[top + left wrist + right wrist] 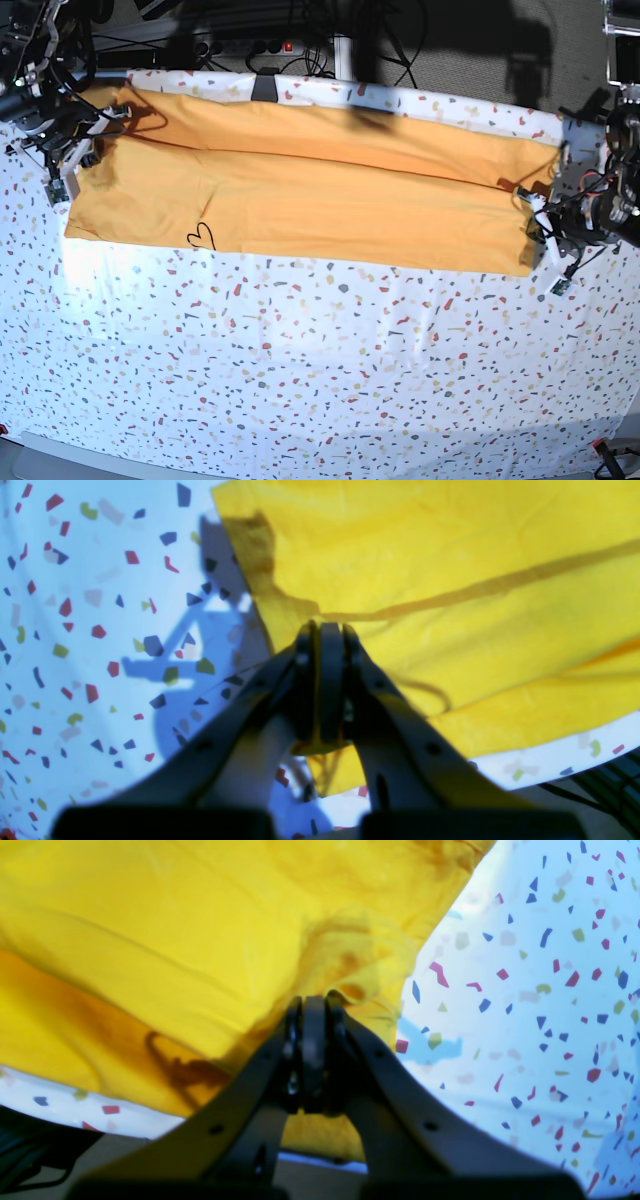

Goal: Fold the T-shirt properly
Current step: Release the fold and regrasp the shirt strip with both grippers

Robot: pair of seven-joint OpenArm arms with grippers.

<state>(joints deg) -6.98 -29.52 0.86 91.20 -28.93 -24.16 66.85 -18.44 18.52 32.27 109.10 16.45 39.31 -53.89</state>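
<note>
Where the T-shirt (300,195) lies, it stretches as a long, low band across the far part of the table (330,370), running nearly from one side edge to the other. It is folded lengthwise, with an upper layer lying over a lower one and a crease line running along between them. A small black outline of a heart shows near the front edge of the cloth, toward the base view's left. The fabric is mostly flat, with soft wrinkles at both ends.

At the base view's right end, the left gripper (324,630) is clenched on the edge of the shirt; its wrist view shows the two dark fingers pressed together with yellow cloth pinched between them and more cloth hanging below. At the base view's left end, the right gripper (312,1002) is likewise clamped on the shirt's edge, the fabric bunching into a small fold just beside its tips. Both ends of the garment sit near the far corners of the table.

The table is covered with a white cloth speckled in red, blue and green flecks. Behind its far edge, cables (300,30) and a power strip (255,47) lie on a dark floor.
</note>
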